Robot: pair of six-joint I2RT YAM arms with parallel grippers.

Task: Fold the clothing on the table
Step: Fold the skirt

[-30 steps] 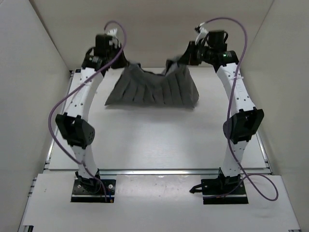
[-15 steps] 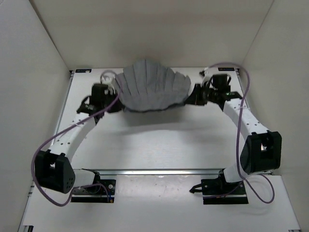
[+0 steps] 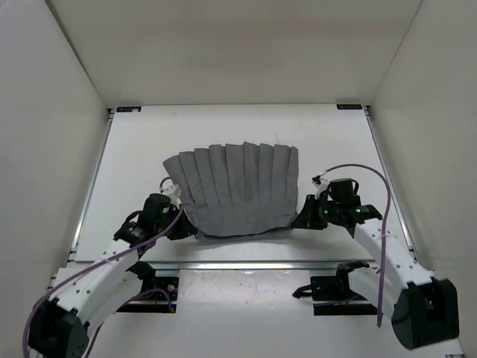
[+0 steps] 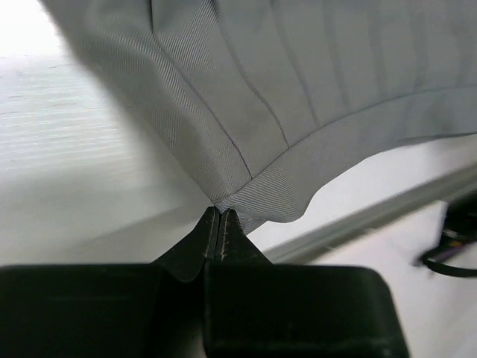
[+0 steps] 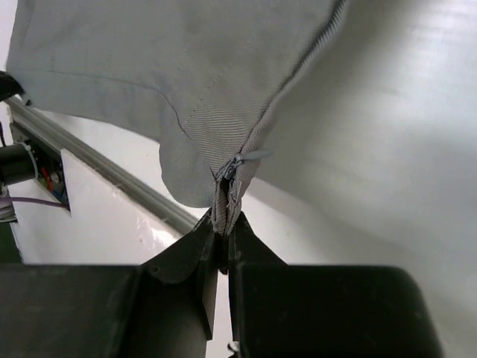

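Left tool point(image 4: 218, 212): just past the rail point(image 3: 246, 264), pinched tight on a near skirt point(image 3: 235, 186) corner.
Right tool point(image 5: 223, 224): same, on the other near corner.
Skirt: fanned out over the desk point(image 3: 134, 149), beyond the rail.
Risk: I judge these thin corner pinches could slip under uneven pull, skewing my fold.

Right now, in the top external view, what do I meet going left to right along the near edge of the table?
First the left gripper, shut on the near left corner of the skirt → the skirt itself, spread flat → the right gripper, shut on its near right corner.
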